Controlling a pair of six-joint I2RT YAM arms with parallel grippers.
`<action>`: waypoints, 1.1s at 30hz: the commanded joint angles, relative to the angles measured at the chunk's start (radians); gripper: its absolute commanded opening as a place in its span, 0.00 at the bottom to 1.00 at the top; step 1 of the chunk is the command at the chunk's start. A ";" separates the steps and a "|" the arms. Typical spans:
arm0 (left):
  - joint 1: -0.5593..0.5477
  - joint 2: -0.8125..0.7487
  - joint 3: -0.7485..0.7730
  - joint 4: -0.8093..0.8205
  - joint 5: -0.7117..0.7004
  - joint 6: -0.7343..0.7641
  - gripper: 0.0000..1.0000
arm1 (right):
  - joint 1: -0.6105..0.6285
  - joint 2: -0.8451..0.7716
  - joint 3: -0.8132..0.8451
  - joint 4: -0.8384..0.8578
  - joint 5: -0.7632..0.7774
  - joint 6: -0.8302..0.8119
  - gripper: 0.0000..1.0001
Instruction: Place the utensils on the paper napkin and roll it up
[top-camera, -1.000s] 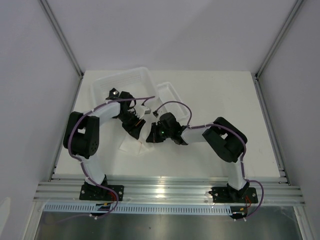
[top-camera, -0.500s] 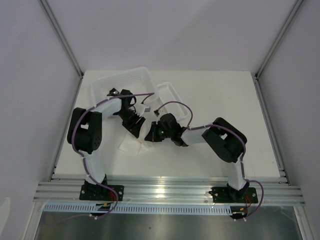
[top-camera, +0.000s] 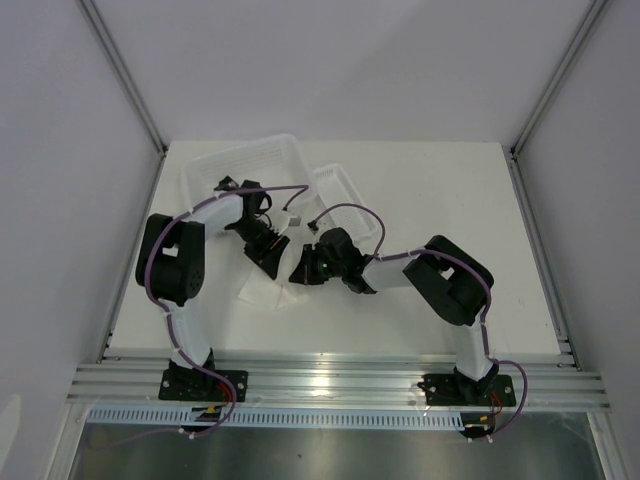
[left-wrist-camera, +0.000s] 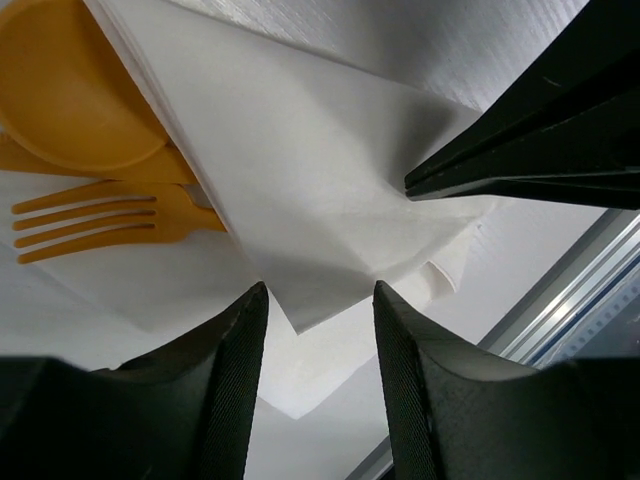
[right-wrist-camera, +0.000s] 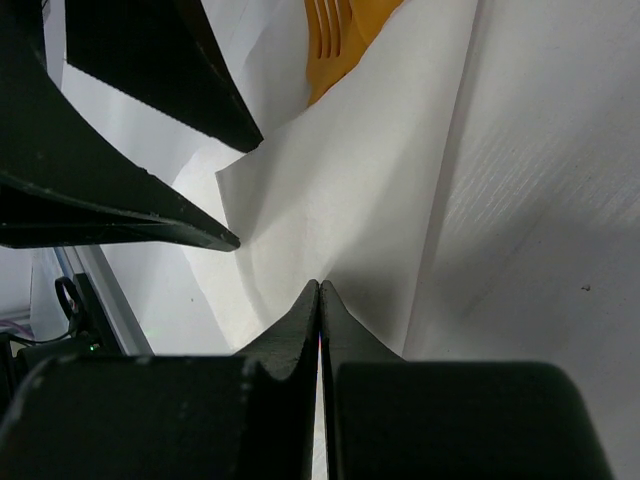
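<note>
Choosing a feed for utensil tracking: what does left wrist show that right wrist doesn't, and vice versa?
Only left wrist: the round bowl of the orange plastic spoon, and the left gripper with its jaws apart over a corner of the folded white paper napkin. Only right wrist: the right gripper from its own side, jaws shut tip to tip at the napkin; whether paper is pinched is unclear. Both: the napkin, the tines of the orange plastic fork sticking out from under its flap, and a side view of the other gripper.
</note>
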 joint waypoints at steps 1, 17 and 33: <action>0.008 0.010 0.047 -0.051 0.043 0.026 0.49 | 0.007 -0.032 -0.005 0.043 0.017 -0.006 0.00; 0.008 0.025 0.076 -0.037 0.019 -0.007 0.01 | 0.006 -0.049 -0.008 0.028 0.026 -0.029 0.00; 0.005 0.005 0.015 0.038 -0.150 0.008 0.01 | 0.010 0.009 0.055 0.075 -0.086 -0.071 0.00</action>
